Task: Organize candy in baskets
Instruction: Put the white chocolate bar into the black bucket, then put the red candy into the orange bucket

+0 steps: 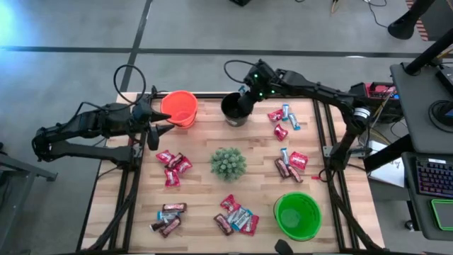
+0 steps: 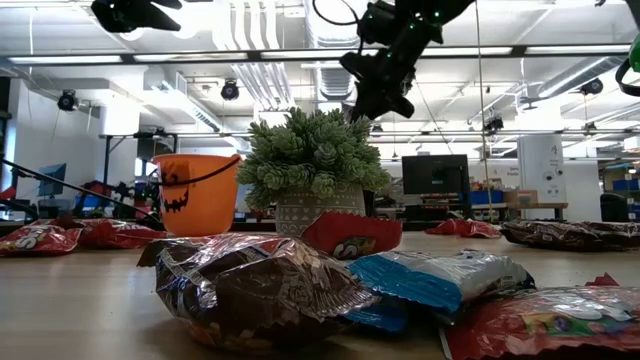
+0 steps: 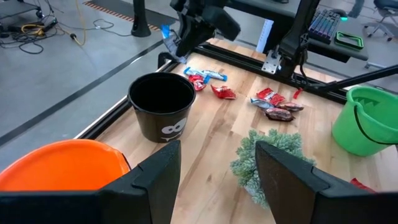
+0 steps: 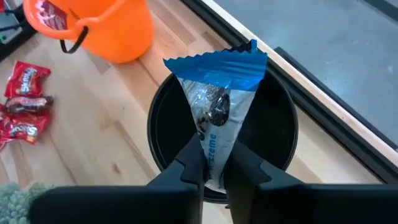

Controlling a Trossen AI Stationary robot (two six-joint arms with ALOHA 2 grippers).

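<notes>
My right gripper [image 4: 213,171] hangs over the black bucket [image 1: 233,110] at the table's far edge, shut on a blue-and-silver candy [image 4: 214,99]. The left wrist view shows that candy [image 3: 165,34] beyond the black bucket [image 3: 161,106]. My left gripper [image 1: 164,124] waits open and holding nothing beside the orange bucket [image 1: 180,108], at the far left. A red candy [image 4: 46,12] lies inside the orange bucket. The green bucket [image 1: 297,216] stands at the near right. Candy lies on the table in several small heaps. My right gripper pinches the candy's lower end [image 4: 213,160] between its two fingertips. The fingers slant down from the table's right side. The candy sticks out past the fingertips, its crimped blue end [image 4: 217,62] farthest out, lifted clear above the black bucket's mouth [image 4: 280,118].
A spiky green plant [image 1: 228,163] in a pot stands mid-table. Candy heaps lie at the left [image 1: 173,164], near left [image 1: 167,218], near middle [image 1: 236,216], right [image 1: 290,164] and far right [image 1: 283,119]. Black frame rails run along the table's edges.
</notes>
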